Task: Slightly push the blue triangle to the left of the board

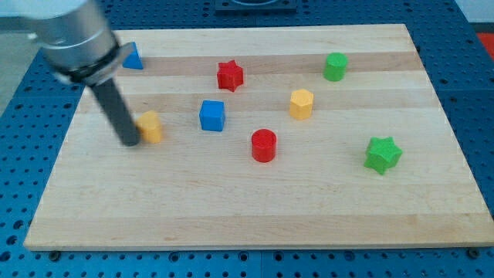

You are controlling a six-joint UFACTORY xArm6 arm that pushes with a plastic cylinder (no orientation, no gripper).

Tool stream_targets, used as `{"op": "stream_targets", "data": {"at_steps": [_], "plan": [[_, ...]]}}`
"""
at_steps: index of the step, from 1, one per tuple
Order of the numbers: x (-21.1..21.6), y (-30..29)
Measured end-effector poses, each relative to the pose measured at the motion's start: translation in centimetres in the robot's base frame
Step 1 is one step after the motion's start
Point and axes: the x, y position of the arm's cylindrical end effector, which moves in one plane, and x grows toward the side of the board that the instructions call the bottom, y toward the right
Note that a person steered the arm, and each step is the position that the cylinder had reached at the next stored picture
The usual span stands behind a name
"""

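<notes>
My tip point(130, 144) rests on the desk point(231, 216) just left of a yellow block point(150, 126), apparently touching it; the tool is a bare rod holding nothing. The blue triangle point(133, 56) sits near the top-left corner, partly hidden behind the arm. Also 1 blue cube point(212, 116), 1 red star point(229, 75), 1 red cylinder point(264, 144), 1 yellow hexagon point(301, 103), 1 green cylinder point(335, 67), 1 green star point(382, 154).

Wood board point(231, 216) w/ 8 blocks: blue, red, yellow, green.

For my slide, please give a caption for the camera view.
My tip beside the yellow block, below the blue triangle.
</notes>
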Motion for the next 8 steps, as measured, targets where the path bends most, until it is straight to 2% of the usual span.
{"op": "stream_targets", "data": {"at_steps": [1,3,4,5,6,8], "plan": [[-3.5,6.1],[-3.2,4.9],[-2.7,0.9],[-2.8,-5.7],[-4.1,-10.4],[-23.9,-11.5]]}}
